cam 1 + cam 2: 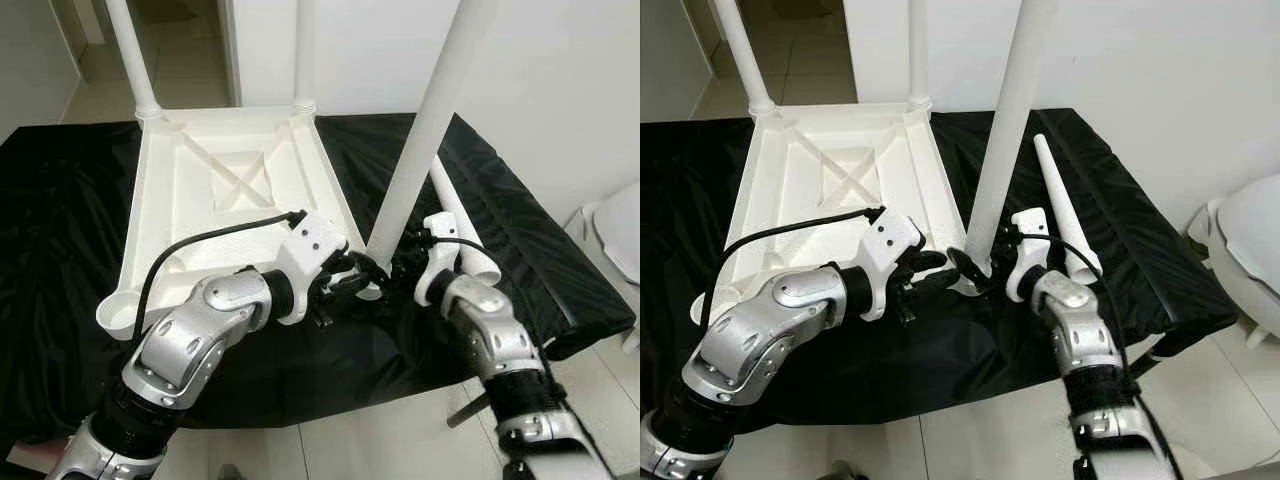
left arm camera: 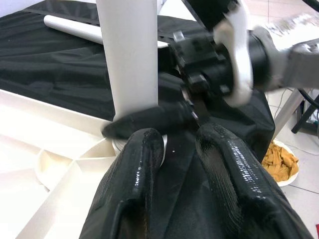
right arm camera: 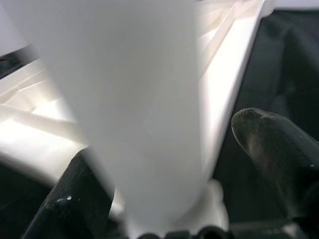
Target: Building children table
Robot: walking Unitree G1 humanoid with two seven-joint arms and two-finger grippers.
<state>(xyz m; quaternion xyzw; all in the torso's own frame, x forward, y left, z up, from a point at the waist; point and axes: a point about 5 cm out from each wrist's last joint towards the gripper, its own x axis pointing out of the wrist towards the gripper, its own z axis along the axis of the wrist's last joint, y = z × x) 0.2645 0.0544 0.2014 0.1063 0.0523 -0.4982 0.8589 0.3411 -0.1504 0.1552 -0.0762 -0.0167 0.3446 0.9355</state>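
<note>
The white plastic table top point(image 1: 230, 170) lies upside down on a black cloth point(image 1: 60, 250). Two white legs point(image 1: 130, 50) stand upright in its far corners. A third leg point(image 1: 415, 150) stands in the near right corner socket, leaning slightly. My right gripper point(image 1: 405, 262) is open at that leg's base, one finger on each side of it, the leg point(image 3: 144, 99) between them. From the left, my left gripper point(image 1: 355, 278) reaches the same socket, open and empty, its fingertips point(image 2: 144, 149) just short of the leg's foot. A fourth leg point(image 1: 1060, 200) lies loose on the cloth to the right.
The near left corner socket point(image 1: 120, 312) holds no leg. A white wall stands close behind the table. A white fixture point(image 1: 620, 230) sits on the right. A white basin with a crumpled yellow cloth in it lies on the tiled floor point(image 1: 400, 440) below the cloth's front edge.
</note>
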